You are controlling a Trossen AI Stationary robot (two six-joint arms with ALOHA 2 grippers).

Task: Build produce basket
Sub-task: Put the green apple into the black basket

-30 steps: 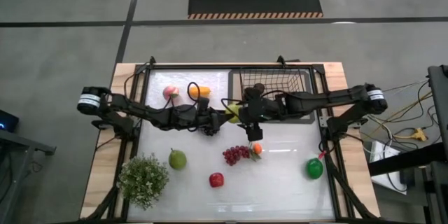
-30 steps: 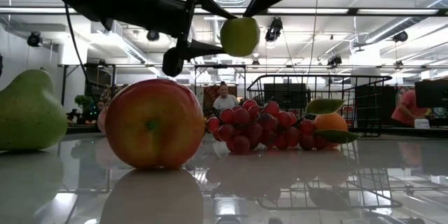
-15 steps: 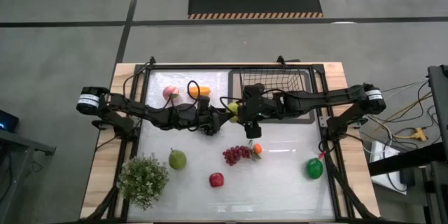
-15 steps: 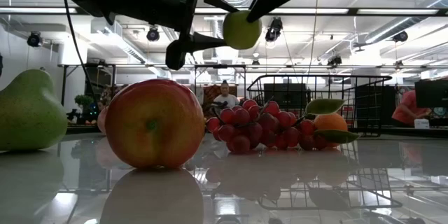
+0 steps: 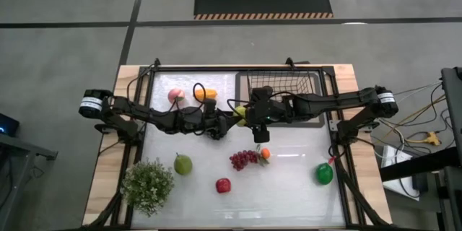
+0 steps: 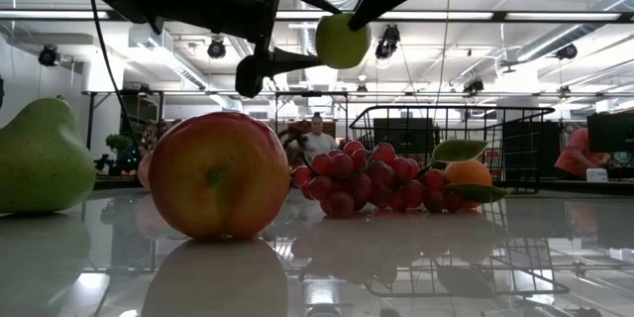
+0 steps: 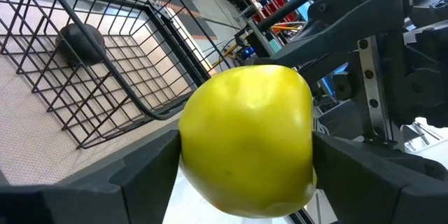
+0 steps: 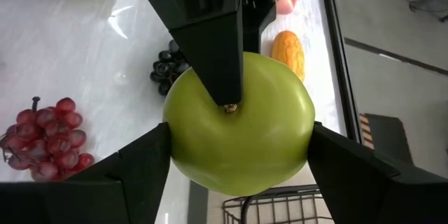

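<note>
A green apple [image 5: 240, 112] hangs in the air over the table's middle, in front of the black wire basket [image 5: 317, 79]. My left gripper [image 5: 234, 115] reaches it from the left and my right gripper [image 5: 250, 113] from the right, both shut on it. On the table lie a peach [image 5: 175, 95], a mango [image 5: 206, 93], a pear [image 5: 182, 164], a red apple [image 5: 223, 185], red grapes [image 5: 242, 159], a tangerine [image 5: 265, 154], a green pepper [image 5: 324, 174] and dark grapes [image 8: 168, 63]. My left gripper pinches the apple between its two fingers, one finger [image 8: 210, 42] lying over the stem end [image 8: 231, 115], the other behind the apple. The fingers come level from the table's left. The apple is clear of the table. My right gripper pinches the apple's two sides [image 8: 178, 147] between its fingers [image 8: 140, 168], crosswise to the left gripper's hold. It comes from the table's right, slanting down. The apple [image 6: 342, 40] hangs high above the table.
A bushy potted plant [image 5: 147, 185] stands at the near left corner. The basket holds one dark round thing [image 7: 80, 42]. Both arms stretch across the table's middle band, over the peach and mango side and the basket's front rim.
My right gripper has barely moved and its fingers have come in against the apple. The apple has risen slightly in the low view and stays between both grippers.
</note>
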